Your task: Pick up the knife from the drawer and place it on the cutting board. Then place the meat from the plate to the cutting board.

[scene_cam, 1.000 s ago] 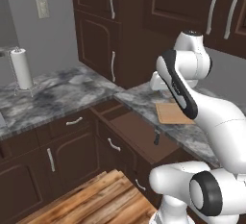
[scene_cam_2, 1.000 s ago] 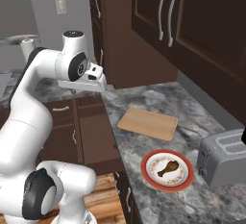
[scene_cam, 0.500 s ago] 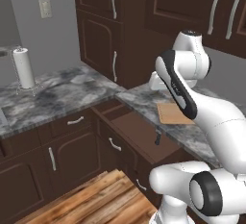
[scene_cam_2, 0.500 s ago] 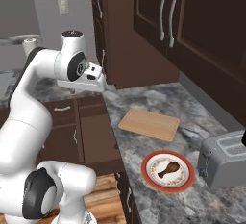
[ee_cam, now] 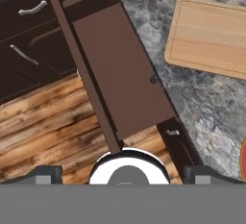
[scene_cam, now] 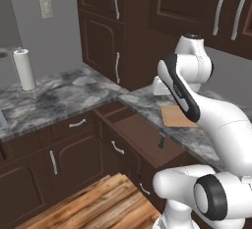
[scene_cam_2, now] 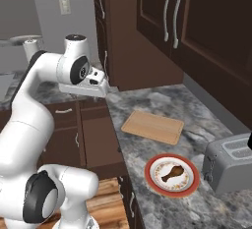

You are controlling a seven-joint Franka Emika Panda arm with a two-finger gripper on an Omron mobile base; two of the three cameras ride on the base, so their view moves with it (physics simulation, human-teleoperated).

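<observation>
Claw (ee_cam: 123, 170) stands fully open and empty, high above the open drawer (ee_cam: 117, 69), looking down into it. The knife (scene_cam: 161, 140) lies in the drawer below the claw, near the bench-side wall; in the hand view only its dark end shows. The cutting board (scene_cam_2: 153, 127) lies flat on the marble bench (scene_cam_2: 197, 110), beside the drawer and off to one side of the claw. Further from the claw, the plate (scene_cam_2: 172, 175) carries the meat (scene_cam_2: 171, 173), next to a toaster (scene_cam_2: 231, 162).
</observation>
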